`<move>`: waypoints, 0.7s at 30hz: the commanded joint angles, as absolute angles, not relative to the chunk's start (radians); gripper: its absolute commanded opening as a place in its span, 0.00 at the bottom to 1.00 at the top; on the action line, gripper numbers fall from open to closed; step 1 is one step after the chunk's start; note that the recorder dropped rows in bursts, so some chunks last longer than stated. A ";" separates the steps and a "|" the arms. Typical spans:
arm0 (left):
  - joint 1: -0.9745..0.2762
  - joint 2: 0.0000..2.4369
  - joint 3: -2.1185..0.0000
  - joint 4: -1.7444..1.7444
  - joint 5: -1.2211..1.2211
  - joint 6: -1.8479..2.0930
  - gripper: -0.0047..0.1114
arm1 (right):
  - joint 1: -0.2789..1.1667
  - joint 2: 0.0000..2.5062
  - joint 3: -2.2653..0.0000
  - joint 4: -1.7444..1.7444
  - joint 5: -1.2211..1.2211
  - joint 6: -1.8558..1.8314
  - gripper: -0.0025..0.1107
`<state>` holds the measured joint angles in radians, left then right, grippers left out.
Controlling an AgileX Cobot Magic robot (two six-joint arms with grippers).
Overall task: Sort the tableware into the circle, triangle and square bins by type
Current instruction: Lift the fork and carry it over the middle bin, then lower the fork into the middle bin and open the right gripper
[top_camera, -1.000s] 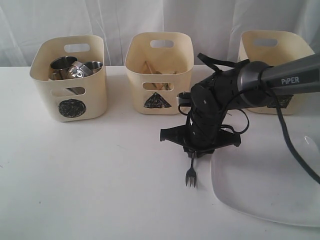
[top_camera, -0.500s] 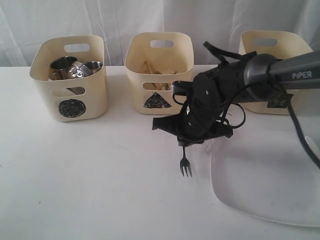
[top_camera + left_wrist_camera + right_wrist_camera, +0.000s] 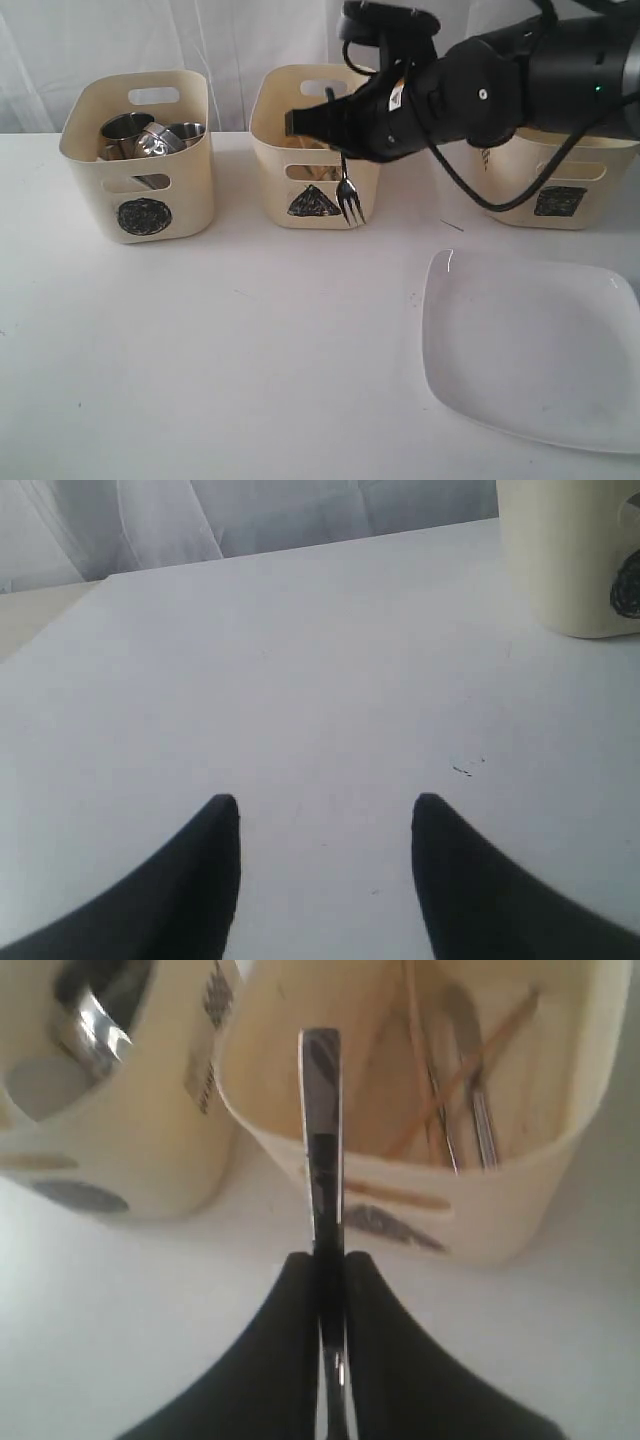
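- Our left gripper [image 3: 325, 815] hangs with its jaws spread wide and nothing between them, over bare table [image 3: 300, 660]. A cream bin stands off to one side of it. It is out of the exterior view, so we cannot place it against the other bins.
- The circle bin [image 3: 190, 170] stands farthest left and holds the steel mugs [image 3: 128, 128]. It plays no part in the coming move.
- The triangle bin [image 3: 268, 150] stands in the middle. In the right wrist view we see wooden chopsticks [image 3: 460, 1075] and steel cutlery [image 3: 482, 1110] lying in it.
- The fork [image 3: 347, 200] is pinched by its handle in our right gripper [image 3: 343, 150], jaws pressed tight on the metal. Its long axis runs nearly straight up and down, tines lowest.
- The relation that matters: the fork hangs on the near side of the triangle bin's front wall, just beside the scribbled triangle, with the tines below the rim. The bin's opening lies beyond and above them.
- We judge that the fork must rise and go forward over the rim before release; let go here, it would drop onto the table in front.
- The right arm is plainly the nearer one, being already at this bin.
- The square bin [image 3: 600, 200] stands behind the right arm.
- The white square plate [image 3: 530, 350] lies on the table at front right, not yet sorted.
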<state>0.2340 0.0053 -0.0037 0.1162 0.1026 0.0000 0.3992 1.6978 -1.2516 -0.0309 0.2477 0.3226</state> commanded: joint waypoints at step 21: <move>0.236 0.000 0.000 0.106 0.098 0.000 0.53 | 0.270 2.134 -1.761 -0.033 0.085 0.184 0.02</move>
